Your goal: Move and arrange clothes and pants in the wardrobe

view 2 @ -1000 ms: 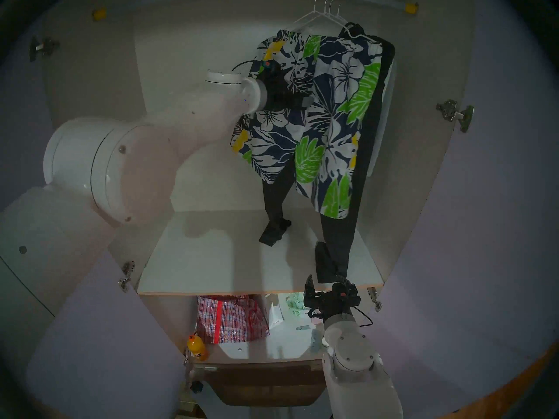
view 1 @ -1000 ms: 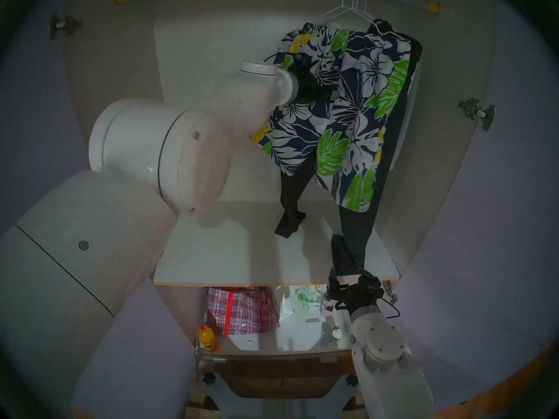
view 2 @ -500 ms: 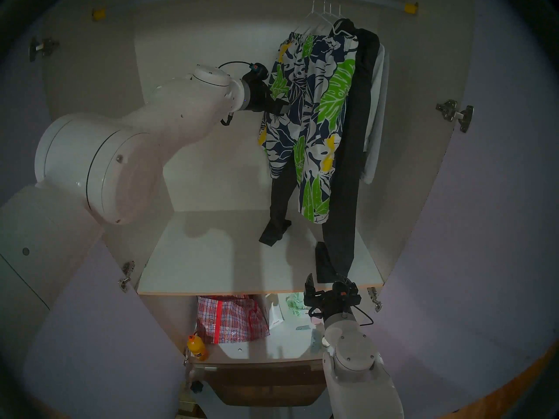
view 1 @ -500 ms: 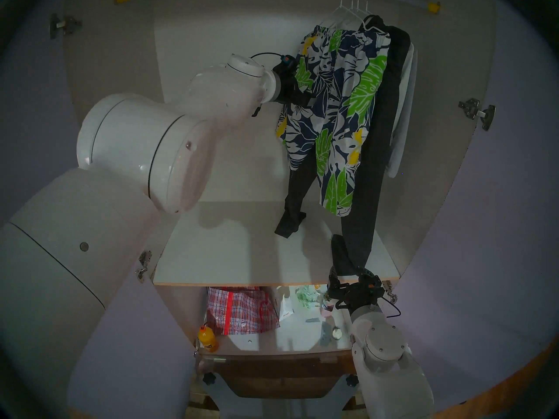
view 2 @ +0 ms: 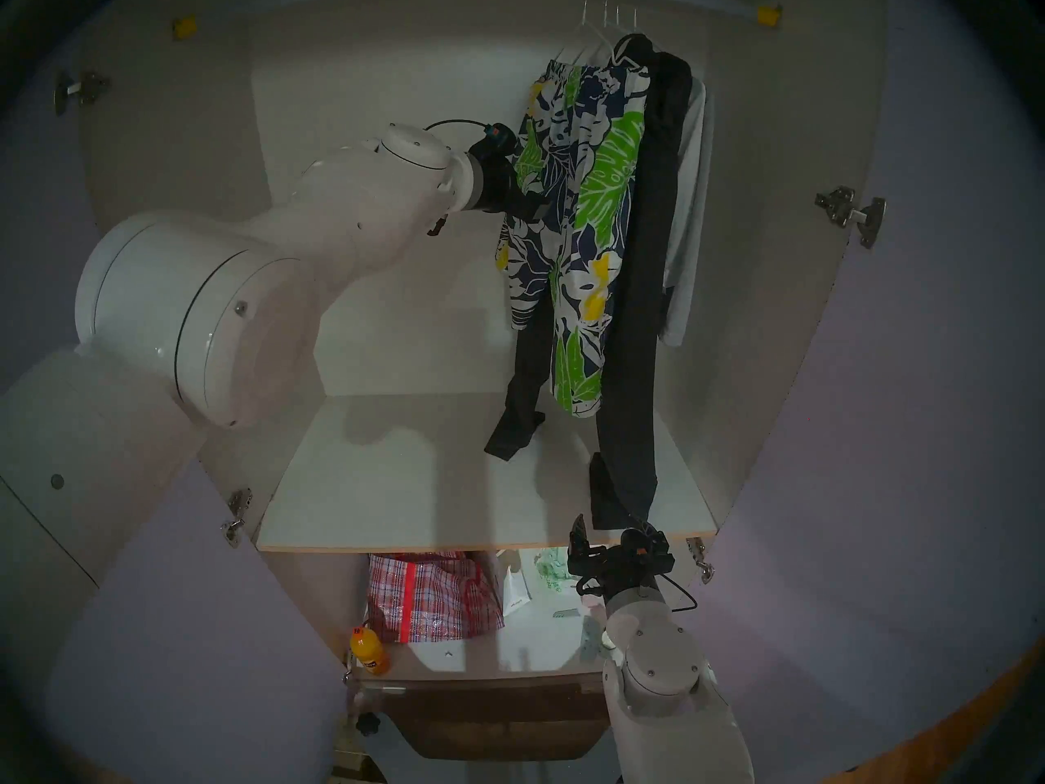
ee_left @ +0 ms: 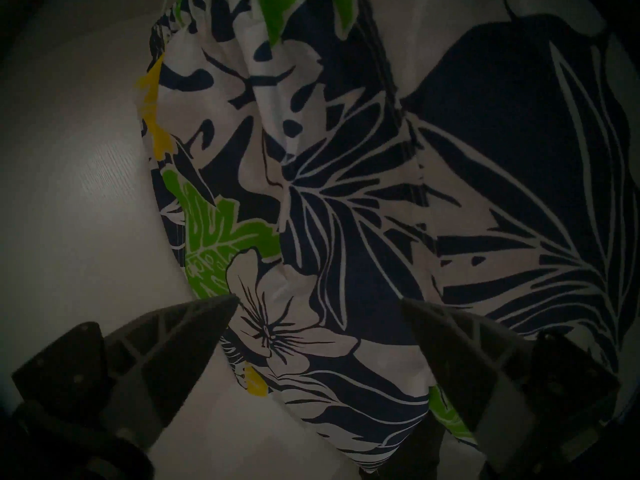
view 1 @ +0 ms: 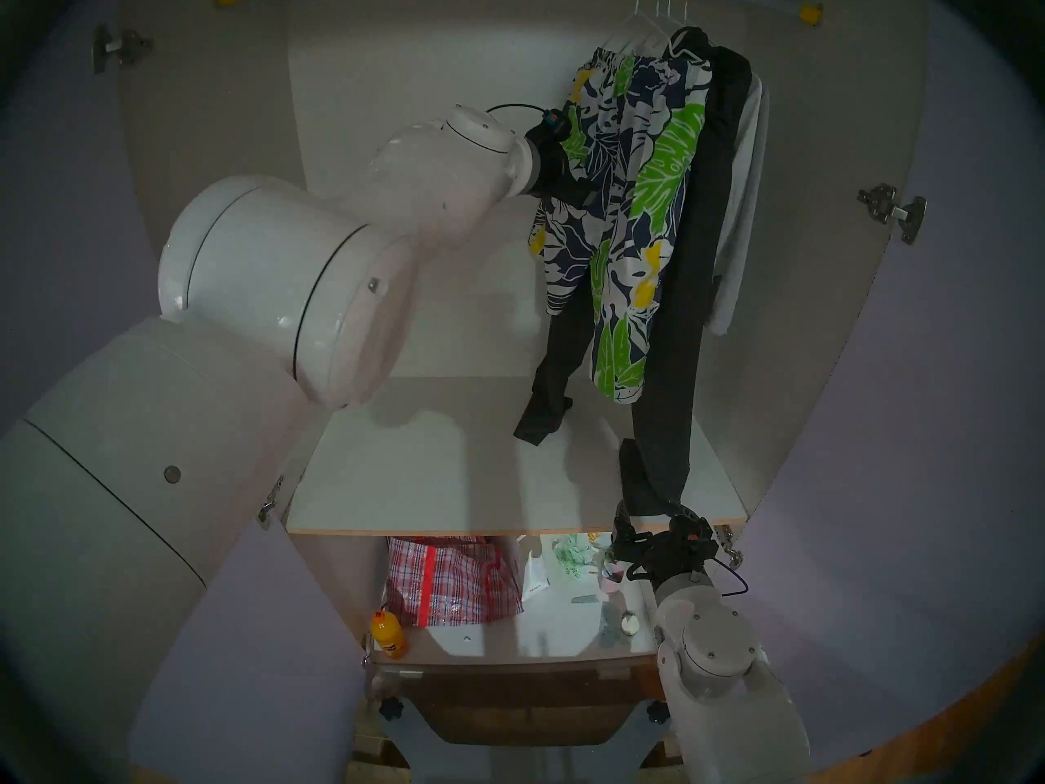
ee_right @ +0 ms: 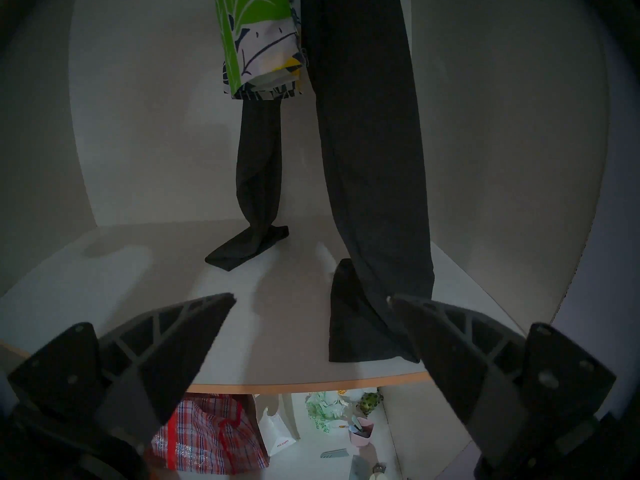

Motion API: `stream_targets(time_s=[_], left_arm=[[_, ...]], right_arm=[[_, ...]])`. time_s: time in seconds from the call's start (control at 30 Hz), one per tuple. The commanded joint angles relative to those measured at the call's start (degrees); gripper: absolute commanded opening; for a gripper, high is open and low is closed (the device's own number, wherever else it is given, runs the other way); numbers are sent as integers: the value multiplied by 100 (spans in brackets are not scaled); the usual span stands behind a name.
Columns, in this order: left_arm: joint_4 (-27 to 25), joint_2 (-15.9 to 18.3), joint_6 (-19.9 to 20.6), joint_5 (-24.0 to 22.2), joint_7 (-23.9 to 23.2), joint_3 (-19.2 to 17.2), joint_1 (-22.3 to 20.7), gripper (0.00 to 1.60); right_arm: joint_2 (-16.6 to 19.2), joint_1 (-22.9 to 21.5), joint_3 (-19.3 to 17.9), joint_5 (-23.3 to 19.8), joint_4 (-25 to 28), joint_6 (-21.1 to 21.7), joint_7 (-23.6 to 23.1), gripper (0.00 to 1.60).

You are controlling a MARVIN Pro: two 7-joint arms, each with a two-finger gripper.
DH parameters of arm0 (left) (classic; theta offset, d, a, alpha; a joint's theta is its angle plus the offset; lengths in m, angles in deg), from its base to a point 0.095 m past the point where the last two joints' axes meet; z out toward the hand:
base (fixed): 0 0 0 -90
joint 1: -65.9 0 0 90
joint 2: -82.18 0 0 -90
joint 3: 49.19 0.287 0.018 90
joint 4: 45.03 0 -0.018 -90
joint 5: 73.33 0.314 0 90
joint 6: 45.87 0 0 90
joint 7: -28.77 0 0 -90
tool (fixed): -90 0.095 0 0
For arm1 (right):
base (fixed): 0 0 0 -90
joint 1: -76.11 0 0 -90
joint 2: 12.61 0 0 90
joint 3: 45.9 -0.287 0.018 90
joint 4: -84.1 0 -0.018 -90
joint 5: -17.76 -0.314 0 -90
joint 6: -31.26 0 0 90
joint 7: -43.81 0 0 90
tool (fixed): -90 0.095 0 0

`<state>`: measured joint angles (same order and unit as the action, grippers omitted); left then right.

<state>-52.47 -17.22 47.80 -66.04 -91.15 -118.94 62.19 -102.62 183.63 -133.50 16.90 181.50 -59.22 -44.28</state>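
Left claw (ee_left: 318,304) spread wide against floral shorts (ee_left: 346,191); gripping nothing.

Dim white wardrobe (view 1: 396,200), doors flung wide

Light is low and grey, with soft shadows pooling on the white, tan-edged shelf (view 1: 424,483). Pale lilac doors (view 1: 905,426) stand open to either side on metal hinges (view 1: 890,211). A rail (view 2: 707,3) with a yellow end cap (view 1: 810,12) runs across the top. The back and side walls are plain white. Under the shelf is a cluttered lower compartment: a red plaid bag (view 1: 452,582), an orange bottle (view 1: 388,641) at the front left corner, a white paper bag (view 1: 534,576) and a pink cup (ee_right: 362,430). An orange-brown strip (view 1: 961,709) curves along the lower right edge — floor or not, unclear.
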Motion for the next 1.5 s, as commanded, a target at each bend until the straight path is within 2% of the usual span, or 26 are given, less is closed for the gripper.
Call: stream_targets(time_s=[0.0,0.23,0.43,0.57,0.77,1.07,1.23,1.33,1.4,1.47], left_arm=[[-191,-283,-116,28,-9,43,-200,160],[-204,-746,-165,66,-64,91,-200,160],[-220,-924,-236,98,-165,142,-210,160],[-210,-874,-273,128,-197,171,-219,160],[-145,-429,-401,226,-232,256,-180,160],[-119,604,-669,480,-275,491,-171,160],[-172,1111,-1004,569,-239,594,-63,160],[-192,1271,-1146,642,-164,663,-22,160],[-198,1488,-1355,593,-58,624,42,160],[-182,1590,-1449,470,-145,510,90,160]], right_arm=[[-2,-60,4,1,109,-37,-3,160],[-2,-72,5,1,96,-42,-1,160],[-1,-80,6,1,94,-44,0,160],[-1,-83,6,1,106,-48,1,160],[0,-84,8,0,136,-56,1,160],[5,-32,11,1,274,-78,-3,160],[13,45,14,1,397,-82,-7,160],[16,76,15,0,442,-77,-8,160],[20,113,16,-1,495,-66,-11,160],[23,130,16,-2,520,-59,-12,160]])
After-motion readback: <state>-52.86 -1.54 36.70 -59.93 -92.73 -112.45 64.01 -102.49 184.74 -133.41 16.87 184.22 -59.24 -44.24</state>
